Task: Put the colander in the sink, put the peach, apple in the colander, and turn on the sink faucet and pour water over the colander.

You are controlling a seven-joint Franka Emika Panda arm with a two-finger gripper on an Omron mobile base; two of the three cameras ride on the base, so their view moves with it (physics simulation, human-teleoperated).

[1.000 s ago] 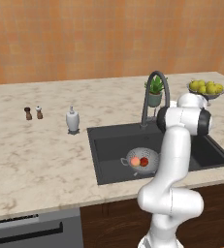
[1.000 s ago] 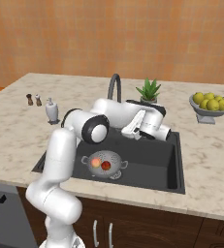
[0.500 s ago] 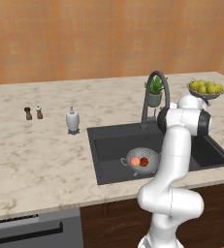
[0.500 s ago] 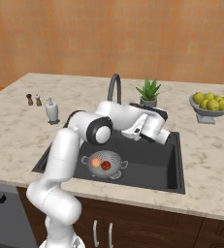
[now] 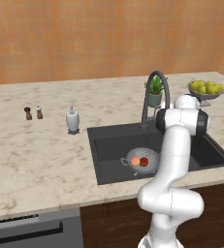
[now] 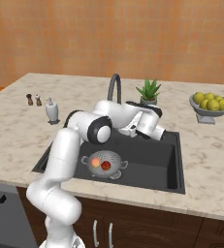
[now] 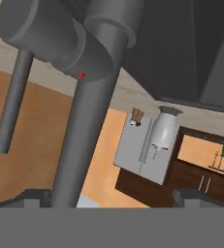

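1. The colander [image 6: 106,162] is sitting on the floor of the sink [image 6: 152,162], toward its left half. In the left base view it's the shiny bowl [image 5: 142,159] partly tucked behind the white arm.
2. Both fruits are already in it: the peach [image 6: 95,162] on one side and the apple [image 6: 105,165] right next to it, pretty much touching.
3. The sink faucet [image 6: 114,87] stands at the back edge of the basin, arching up over it. The hand [image 6: 154,130] is reached in just beside the faucet's base, hovering over the back of the sink, well above the colander.
4. From the hand view you get a super close look at the faucet [image 7: 87,116]: fat dark grey column, a chunky handle body with a tiny red dot, and a thinner tube off to one side. The hand's two fingers stand wide apart, one on each side of the column, not gripping anything.
5. Other stuff on the surface [image 5: 40,150]: a white soap dispenser [image 5: 72,120], two little shakers [image 5: 33,113], a potted plant [image 6: 149,92] behind the sink, and a bowl of lemons [image 6: 210,104] off toward the right end.
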